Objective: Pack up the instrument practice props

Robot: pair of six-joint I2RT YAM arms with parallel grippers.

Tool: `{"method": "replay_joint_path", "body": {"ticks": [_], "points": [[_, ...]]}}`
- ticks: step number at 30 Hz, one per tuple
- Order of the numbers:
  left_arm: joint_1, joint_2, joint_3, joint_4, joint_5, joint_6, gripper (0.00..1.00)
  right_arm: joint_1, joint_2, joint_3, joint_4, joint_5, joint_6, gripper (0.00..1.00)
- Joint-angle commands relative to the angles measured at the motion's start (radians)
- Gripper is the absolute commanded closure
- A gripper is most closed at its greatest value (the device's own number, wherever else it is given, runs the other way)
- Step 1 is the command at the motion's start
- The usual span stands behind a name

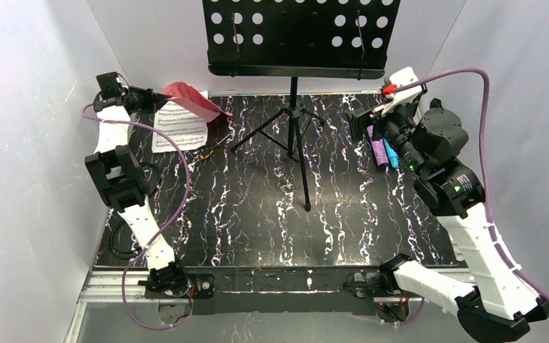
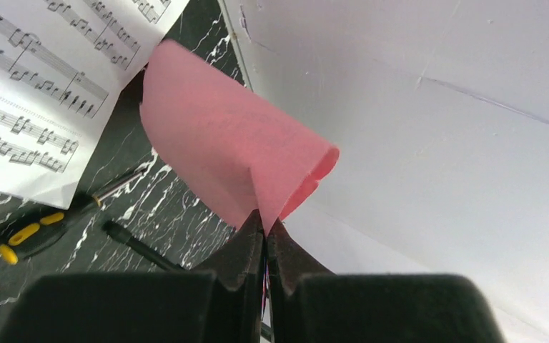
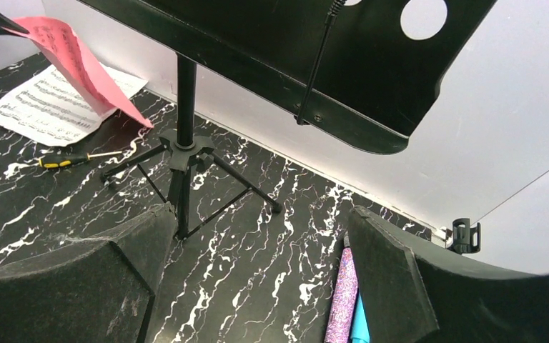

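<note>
Pink music sheet (image 1: 189, 98), just one, hangs pinched in the closed left hand (image 2: 264, 229); one white sheet (image 1: 179, 127) lies flat on the desk (image 1: 257, 214). One purple cylinder (image 1: 379, 152) and one blue cylinder (image 1: 392, 155) lie below the wide right hand (image 3: 261, 214).

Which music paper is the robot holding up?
The pink sheet, pinched and held up by the left gripper; the white sheet lies flat on the table.

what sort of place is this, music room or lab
Probably a robot test cell, not a real music room: plain white walls box in a black marbled table, two arms are bolted at its near edge, and a music stand and sheet music sit on it.
</note>
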Motion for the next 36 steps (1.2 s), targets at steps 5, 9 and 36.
{"method": "replay_joint_path", "body": {"ticks": [5, 9, 36], "points": [[0.068, -0.103, 0.027, -0.131, -0.056, 0.091, 1.0, 0.005, 0.004, -0.004, 0.027, -0.004, 0.005, 0.01], [0.079, -0.086, -0.001, -0.194, -0.039, 0.172, 1.0, 0.007, 0.001, 0.001, 0.028, -0.02, 0.017, 0.01], [0.025, -0.432, -0.132, -0.394, -0.138, 0.478, 1.0, 0.006, -0.011, -0.106, 0.078, -0.495, -0.035, 0.01]]}}
